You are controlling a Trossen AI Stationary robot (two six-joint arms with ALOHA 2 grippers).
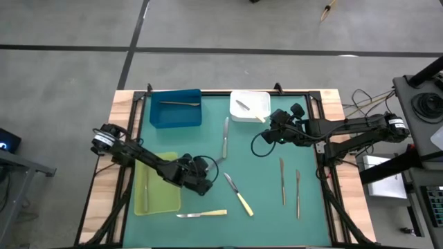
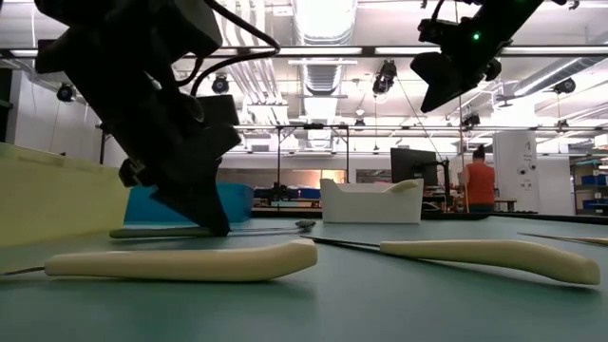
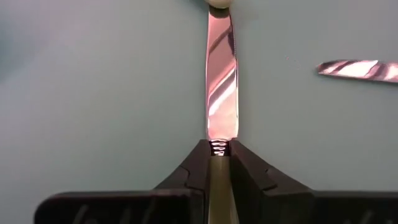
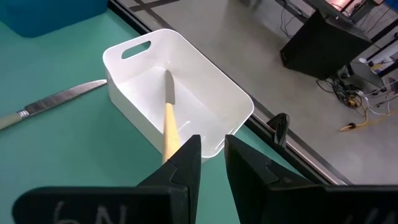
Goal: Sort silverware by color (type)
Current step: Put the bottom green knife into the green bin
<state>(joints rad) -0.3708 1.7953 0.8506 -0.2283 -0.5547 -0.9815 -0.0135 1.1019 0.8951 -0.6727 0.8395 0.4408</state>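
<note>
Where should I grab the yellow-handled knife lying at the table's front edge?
Take the pale handle from straight above, fingers across its width: the knife lies flat, and the handle is thicker than the blade and clear of the left gripper.

Blue tray (image 1: 175,114); white tray (image 1: 257,111); yellow-green tray (image 1: 163,198)

Lab: ceiling ducts (image 2: 323,24), monitor (image 2: 414,163)
</note>
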